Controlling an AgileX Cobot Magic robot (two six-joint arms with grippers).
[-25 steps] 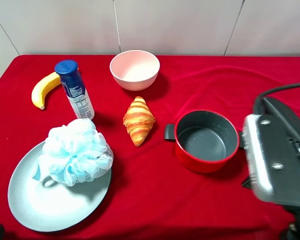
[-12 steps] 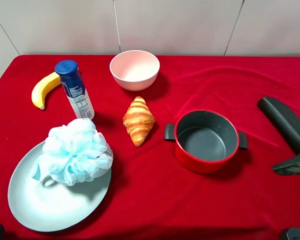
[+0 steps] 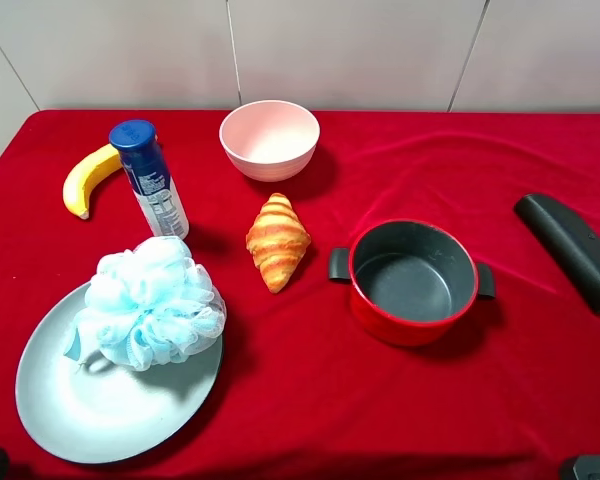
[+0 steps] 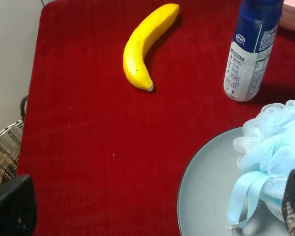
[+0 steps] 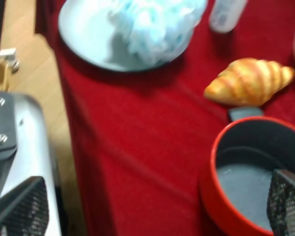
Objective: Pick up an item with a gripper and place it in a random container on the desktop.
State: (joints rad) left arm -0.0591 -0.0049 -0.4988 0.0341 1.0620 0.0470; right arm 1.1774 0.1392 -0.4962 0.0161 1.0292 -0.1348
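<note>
Red cloth [image 3: 310,400] covers table; pale wall [image 3: 340,50] behind

Red tablecloth [image 3: 380,400], pale panel wall [image 3: 340,50].

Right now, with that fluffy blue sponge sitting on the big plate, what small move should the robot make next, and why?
Probably none beyond keeping both arms parked: the fluffy light-blue mesh bath pouf already rests on the flat round grey-blue plate, overhanging its rim slightly, and nothing grips it.
</note>
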